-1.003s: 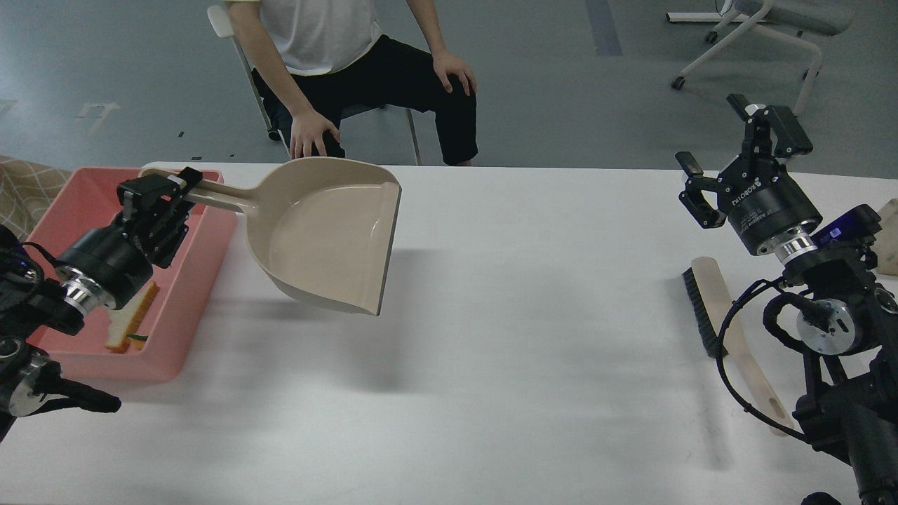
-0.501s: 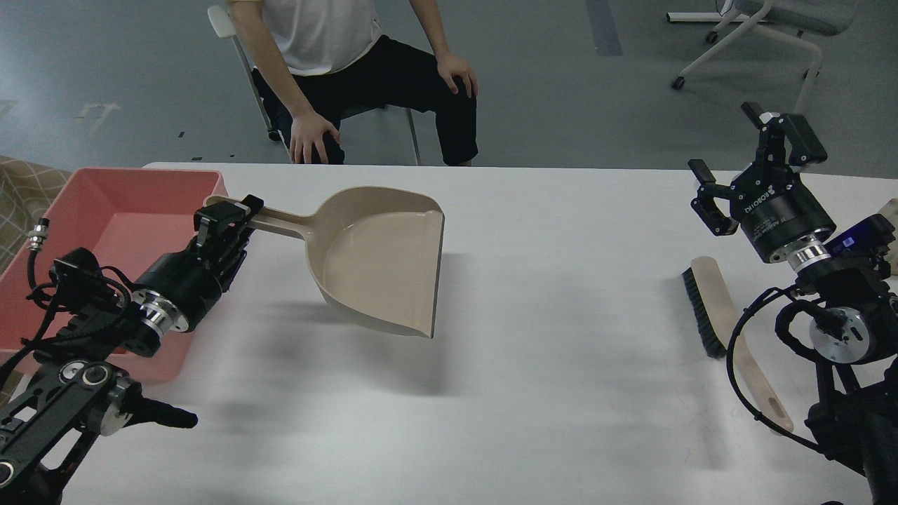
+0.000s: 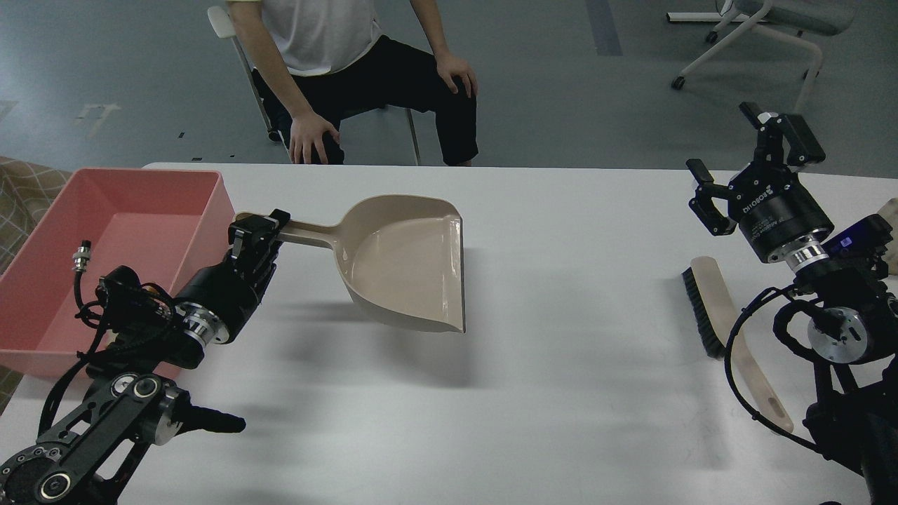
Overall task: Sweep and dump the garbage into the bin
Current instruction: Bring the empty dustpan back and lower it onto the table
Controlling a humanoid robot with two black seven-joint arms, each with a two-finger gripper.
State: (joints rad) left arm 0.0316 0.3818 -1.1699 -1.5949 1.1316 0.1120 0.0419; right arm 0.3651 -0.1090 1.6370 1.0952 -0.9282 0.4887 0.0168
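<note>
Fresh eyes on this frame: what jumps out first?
The beige dustpan at table centre, empty, held by its handle in the left end effector, its mouth facing right. Next, the salmon-pink bin at the left edge of the white table, with the left arm partly in front of it. On the right, the black-bristled brush lies flat, untouched, while the right end effector is raised above it, open.
</note>
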